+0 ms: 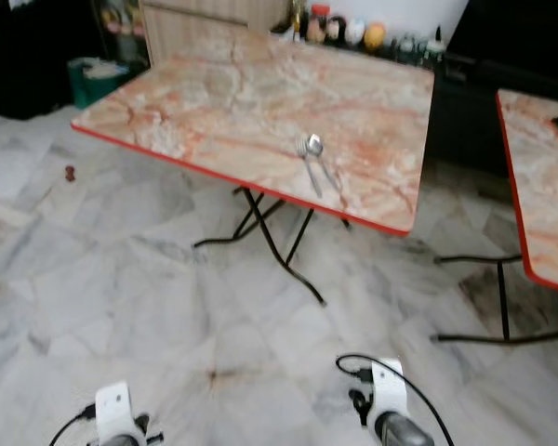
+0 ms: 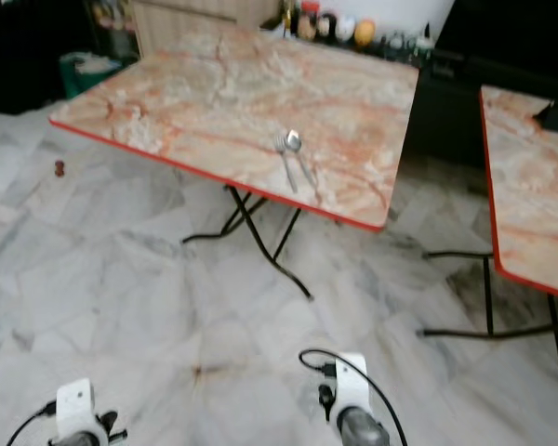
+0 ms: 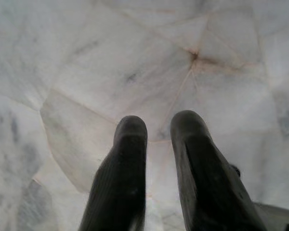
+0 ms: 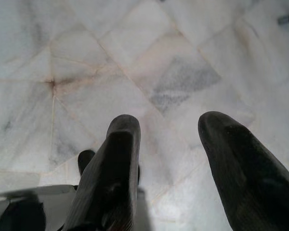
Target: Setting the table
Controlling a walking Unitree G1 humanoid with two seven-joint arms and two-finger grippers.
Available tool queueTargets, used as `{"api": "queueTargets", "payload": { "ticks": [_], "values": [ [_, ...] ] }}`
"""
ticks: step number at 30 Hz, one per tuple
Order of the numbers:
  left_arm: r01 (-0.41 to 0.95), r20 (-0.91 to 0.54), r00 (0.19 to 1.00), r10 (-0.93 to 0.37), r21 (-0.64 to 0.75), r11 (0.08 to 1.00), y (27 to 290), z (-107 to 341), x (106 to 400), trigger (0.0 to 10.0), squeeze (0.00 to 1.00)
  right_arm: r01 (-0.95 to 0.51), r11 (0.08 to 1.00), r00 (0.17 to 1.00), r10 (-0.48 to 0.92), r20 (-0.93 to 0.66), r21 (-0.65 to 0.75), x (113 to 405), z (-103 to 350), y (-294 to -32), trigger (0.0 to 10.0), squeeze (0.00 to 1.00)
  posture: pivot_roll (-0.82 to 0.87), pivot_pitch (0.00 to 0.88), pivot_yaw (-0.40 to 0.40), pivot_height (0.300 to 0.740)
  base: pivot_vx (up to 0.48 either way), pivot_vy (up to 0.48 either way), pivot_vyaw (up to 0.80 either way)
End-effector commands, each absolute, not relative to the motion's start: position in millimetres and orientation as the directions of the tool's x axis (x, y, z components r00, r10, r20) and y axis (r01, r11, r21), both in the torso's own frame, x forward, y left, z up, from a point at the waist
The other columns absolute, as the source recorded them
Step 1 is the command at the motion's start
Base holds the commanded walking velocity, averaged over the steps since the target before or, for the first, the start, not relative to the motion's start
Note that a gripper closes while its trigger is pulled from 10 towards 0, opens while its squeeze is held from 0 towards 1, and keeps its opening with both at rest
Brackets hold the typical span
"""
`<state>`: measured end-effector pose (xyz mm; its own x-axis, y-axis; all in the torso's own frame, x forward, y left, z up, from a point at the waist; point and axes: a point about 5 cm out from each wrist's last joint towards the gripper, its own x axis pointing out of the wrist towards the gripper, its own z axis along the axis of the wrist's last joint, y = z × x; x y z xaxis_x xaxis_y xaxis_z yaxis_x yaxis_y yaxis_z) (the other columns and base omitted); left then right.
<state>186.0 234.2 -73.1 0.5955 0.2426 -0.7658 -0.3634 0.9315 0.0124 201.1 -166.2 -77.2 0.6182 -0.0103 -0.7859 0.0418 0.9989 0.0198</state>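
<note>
A marble-patterned folding table with a red edge stands ahead of me. A metal spoon and a fork lie side by side near its front right edge. Both my arms hang low over the marble floor, the left arm and the right arm at the bottom of the eye views. My left gripper points at the floor with a narrow gap between its fingers and nothing in it. My right gripper is wide open and empty above the floor tiles.
A second table of the same kind stands at the right, with a gap between the two. Black crossed legs reach out under the first table. Bottles and jars line the back. A green bin and a small red object are at the left.
</note>
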Motion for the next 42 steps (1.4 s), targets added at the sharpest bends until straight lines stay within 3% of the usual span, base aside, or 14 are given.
{"api": "queueTargets", "payload": {
  "ticks": [1, 20, 24, 42],
  "values": [
    [-0.357, -0.784, 0.571, 0.244, 0.031, 0.934, 234.2, -77.6, 177.3, 10.0, 0.0, 0.049, 0.999, 0.61, -0.013, -0.793, 0.022, 198.5, -78.6, -167.2, 10.0, 0.0, 0.05, 0.024, -0.07, 0.74, 0.0, 0.0, 0.0],
    [-0.366, -0.768, 0.59, 0.249, 0.021, 0.931, 234.3, -75.7, 180.5, 10.0, 0.0, 0.025, 1.0, 0.612, -0.007, -0.79, 0.011, 199.3, -78.1, -166.4, 10.0, 0.0, 0.06, 0.017, -0.069, 0.74, 0.0, 0.0, 0.08],
    [-0.367, -0.771, 0.583, 0.255, 0.031, 0.93, 234.5, -76.4, 178.9, 10.0, 0.0, 0.027, 0.999, 0.613, -0.003, -0.79, 0.018, 199.3, -78.1, -166.0, 10.0, 0.0, 0.06, 0.019, -0.069, 0.74, 0.288, 0.0, 0.75],
    [-0.361, -0.774, 0.582, 0.25, 0.029, 0.932, 232.2, -77.2, 178.5, 10.0, 0.0, 0.028, 0.999, 0.613, 0.0, -0.79, 0.022, 199.7, -78.0, -166.0, 10.0, 0.0, 0.05, 0.021, -0.071, 0.74, 0.303, 0.0, 0.0]
  ]
}}
